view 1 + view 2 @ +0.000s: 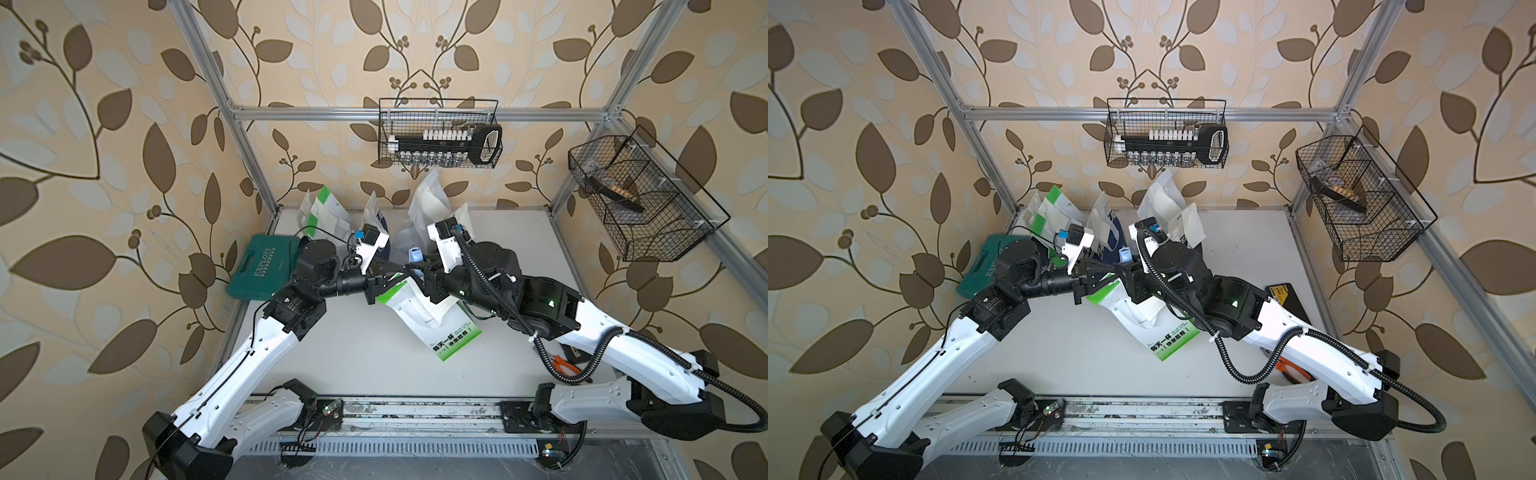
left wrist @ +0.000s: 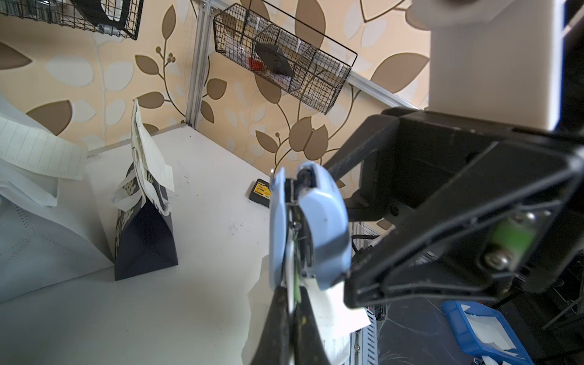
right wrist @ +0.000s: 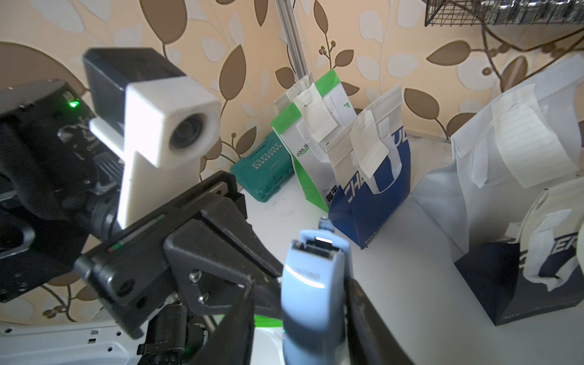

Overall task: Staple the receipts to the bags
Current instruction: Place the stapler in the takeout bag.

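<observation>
A green-and-white bag (image 1: 451, 332) hangs in the air above mid-table with a receipt (image 1: 438, 309) over its top. My left gripper (image 2: 292, 292) is shut on the bag's top edge together with the receipt (image 2: 335, 313). The light-blue stapler (image 2: 309, 221) sits over that same edge just beyond the fingers. My right gripper (image 3: 303, 284) straddles the stapler (image 3: 311, 284). One finger lies against it and a gap shows at the other. At the back stand a green bag (image 3: 313, 177), a blue bag (image 3: 373, 202), a white bag (image 3: 467, 189) and a navy bag (image 3: 505, 284), each with a receipt hanging from its top.
A teal tool case (image 1: 266, 266) lies at the back left beside my left arm. Two wire baskets (image 1: 440, 137) (image 1: 640, 195) hang on the frame. A black-and-yellow box (image 1: 1283, 293) and an orange-handled tool (image 1: 1291, 370) lie under my right arm.
</observation>
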